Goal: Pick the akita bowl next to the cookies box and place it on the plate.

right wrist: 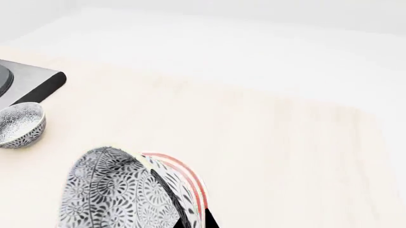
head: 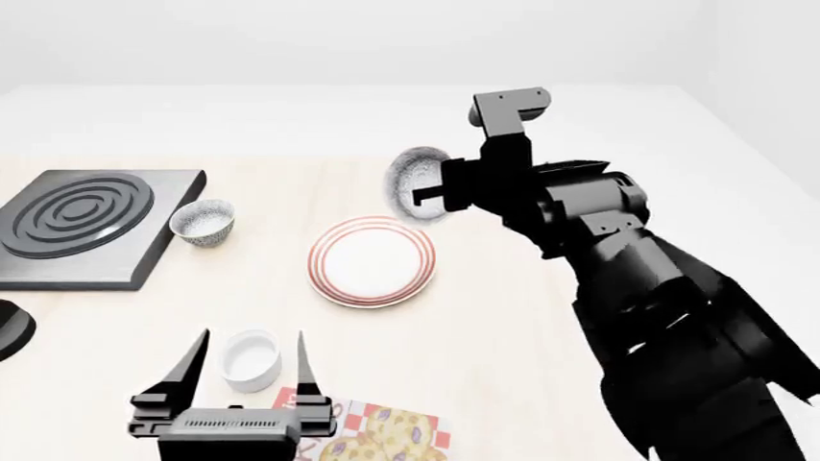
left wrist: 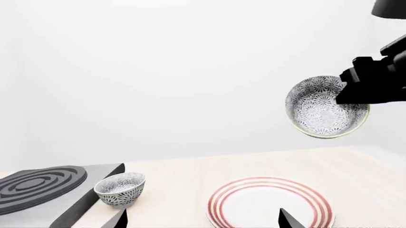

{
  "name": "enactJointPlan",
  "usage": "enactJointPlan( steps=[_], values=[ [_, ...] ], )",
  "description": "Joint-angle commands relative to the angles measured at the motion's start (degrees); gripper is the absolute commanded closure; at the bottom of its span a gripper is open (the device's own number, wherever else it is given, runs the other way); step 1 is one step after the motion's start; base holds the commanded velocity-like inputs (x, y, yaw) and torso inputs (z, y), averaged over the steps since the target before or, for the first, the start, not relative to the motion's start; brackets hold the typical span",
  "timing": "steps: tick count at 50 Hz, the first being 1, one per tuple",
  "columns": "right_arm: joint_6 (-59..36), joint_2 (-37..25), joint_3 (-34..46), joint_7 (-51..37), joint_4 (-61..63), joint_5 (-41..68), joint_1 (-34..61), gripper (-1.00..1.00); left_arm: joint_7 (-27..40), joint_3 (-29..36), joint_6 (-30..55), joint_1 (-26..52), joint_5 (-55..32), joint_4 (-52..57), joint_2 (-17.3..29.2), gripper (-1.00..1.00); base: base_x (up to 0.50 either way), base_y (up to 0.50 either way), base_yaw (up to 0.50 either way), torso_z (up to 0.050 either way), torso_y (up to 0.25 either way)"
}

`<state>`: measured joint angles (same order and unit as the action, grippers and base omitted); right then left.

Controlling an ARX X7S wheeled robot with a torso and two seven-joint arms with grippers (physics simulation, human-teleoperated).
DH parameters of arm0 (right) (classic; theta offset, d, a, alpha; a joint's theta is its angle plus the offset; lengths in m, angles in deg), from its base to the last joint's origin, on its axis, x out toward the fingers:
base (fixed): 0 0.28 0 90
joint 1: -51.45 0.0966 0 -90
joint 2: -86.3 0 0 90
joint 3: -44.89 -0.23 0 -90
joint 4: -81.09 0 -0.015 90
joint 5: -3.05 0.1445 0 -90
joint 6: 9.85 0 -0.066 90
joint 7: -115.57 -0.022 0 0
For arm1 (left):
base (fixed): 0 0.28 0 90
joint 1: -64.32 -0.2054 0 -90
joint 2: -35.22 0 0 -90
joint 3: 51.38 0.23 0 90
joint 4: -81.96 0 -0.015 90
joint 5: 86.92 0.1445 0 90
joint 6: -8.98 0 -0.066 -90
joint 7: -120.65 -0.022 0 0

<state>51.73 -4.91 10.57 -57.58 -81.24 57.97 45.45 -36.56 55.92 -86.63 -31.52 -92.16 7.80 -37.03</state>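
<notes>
My right gripper [head: 429,197] is shut on the rim of the akita bowl [head: 413,182], holding it tilted on its side in the air just beyond the plate's far right edge. The left wrist view shows the bowl [left wrist: 324,107] well above the table and the plate [left wrist: 269,204]. The white plate [head: 372,261] with red rings lies flat at the table's middle. The cookies box [head: 384,432] lies at the near edge. My left gripper [head: 252,336] stands open near that box, its fingers either side of a white cup [head: 252,357].
An identical speckled bowl [head: 204,222] stands beside the black stove plate [head: 77,221] at the left. A dark round object [head: 11,327] shows at the left edge. My right arm [head: 666,317] fills the right side of the head view.
</notes>
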Motion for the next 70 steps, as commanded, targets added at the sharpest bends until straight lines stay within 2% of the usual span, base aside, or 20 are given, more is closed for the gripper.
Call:
enactJointPlan(
  steps=[1, 6, 13, 21, 44, 70],
  values=[
    [9.5, 1.2, 24.7, -4.1, 0.5, 27.1, 0.4, 1.0, -0.4, 0.5, -0.2, 0.1, -0.6, -0.2, 0.2, -1.0, 0.0, 0.0, 0.0, 0.0, 0.0],
    [12.2, 1.2, 31.6, -4.7, 2.4, 35.5, 0.3, 1.0, -0.4, 0.4, -0.3, 0.0, -1.0, 0.1, 0.4, -1.0, 0.0, 0.0, 0.0, 0.0, 0.0],
    [13.9, 1.2, 34.7, -5.1, 4.4, 40.0, -0.2, 1.0, -0.1, 0.5, -0.8, -0.4, -0.7, 0.7, 0.6, -1.0, 0.0, 0.0, 0.0, 0.0, 0.0],
    [14.7, 1.2, 35.3, -5.0, 5.2, 42.1, -0.2, 1.0, 0.2, 0.5, -1.8, -0.9, -0.3, 1.3, 0.9, -1.0, 0.0, 0.0, 0.0, 0.0, 0.001],
    [15.1, 1.2, 35.5, -4.4, 5.6, 43.5, 0.0, 1.0, 0.3, 1.1, -1.7, 0.0, -0.4, 0.0, 1.1, -1.0, 0.0, 0.0, 0.0, 0.0, -0.248],
    [17.4, 1.2, 35.6, -3.9, 7.4, 44.5, 0.4, 1.0, 1.0, 0.9, -2.6, -0.3, -1.0, 0.2, 1.3, -1.0, 0.0, 0.0, 0.0, 0.0, -0.004]
  ],
)
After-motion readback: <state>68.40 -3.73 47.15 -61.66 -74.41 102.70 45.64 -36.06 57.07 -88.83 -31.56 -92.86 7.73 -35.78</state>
